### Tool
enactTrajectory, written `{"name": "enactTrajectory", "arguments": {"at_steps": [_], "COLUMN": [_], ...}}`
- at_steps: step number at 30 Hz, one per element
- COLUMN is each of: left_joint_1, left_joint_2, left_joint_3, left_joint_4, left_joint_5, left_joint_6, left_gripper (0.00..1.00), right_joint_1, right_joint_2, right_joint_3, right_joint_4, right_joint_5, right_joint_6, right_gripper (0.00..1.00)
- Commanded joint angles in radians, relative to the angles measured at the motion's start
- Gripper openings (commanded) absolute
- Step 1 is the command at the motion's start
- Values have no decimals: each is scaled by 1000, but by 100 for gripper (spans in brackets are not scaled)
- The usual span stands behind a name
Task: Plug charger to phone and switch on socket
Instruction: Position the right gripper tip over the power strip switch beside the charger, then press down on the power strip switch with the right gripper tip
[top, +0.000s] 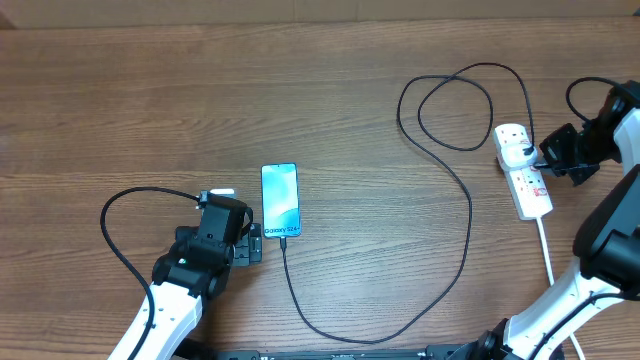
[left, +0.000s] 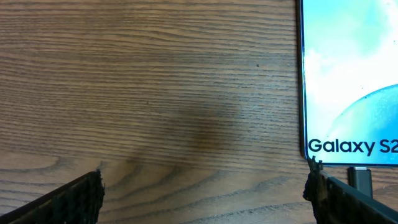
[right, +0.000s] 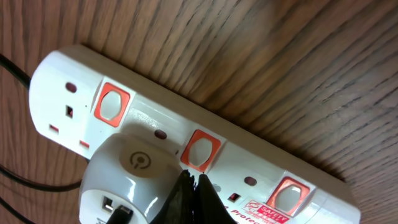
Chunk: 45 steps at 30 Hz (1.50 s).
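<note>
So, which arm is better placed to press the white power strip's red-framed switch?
Right. Its closed gripper sits at the white power strip's middle red-framed switch; the left gripper is open beside the blue-screened phone.

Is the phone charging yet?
Nearly, it seems. Done: the charger looks plugged into the phone. In hand: the right tool, shut, is at the middle red switch on the socket. Left: switching it on; I cannot tell if it is pressed. The left tool is open and empty.
</note>
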Motion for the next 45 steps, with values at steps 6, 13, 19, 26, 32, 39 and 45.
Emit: {"name": "enactTrajectory", "arguments": {"at_steps": [6, 13, 19, 26, 32, 39, 45], "left_joint_1": [-6, -6, -6, -6, -6, -6, -6], "left_joint_2": [9, 9, 9, 9, 9, 9, 9], "left_joint_3": [-3, -3, -3, -3, -3, -3, -3], "left_joint_4": [4, 4, 4, 3, 3, 4, 4], "left_joint_5": [-3, -3, -3, -3, -3, -3, -3], "left_joint_6": [-13, -13, -13, -13, -13, -13, -13], "left_gripper": [100, 100, 100, 100, 100, 100, 100], "right_joint_1": [49, 47, 47, 47, 47, 47, 44], "right_joint_2": [4, 4, 4, 15, 46, 74, 74], "right_joint_3": [24, 24, 24, 24, 23, 25, 27], "right_joint_4": [12, 2, -3, 5, -7, -7, -19], "right_joint_5": [43, 74, 71, 71, 74, 74, 76], "right_joint_6": [11, -32, -46, -46, -47, -66, -72], "right_gripper": [4, 4, 4, 4, 4, 4, 4]}}
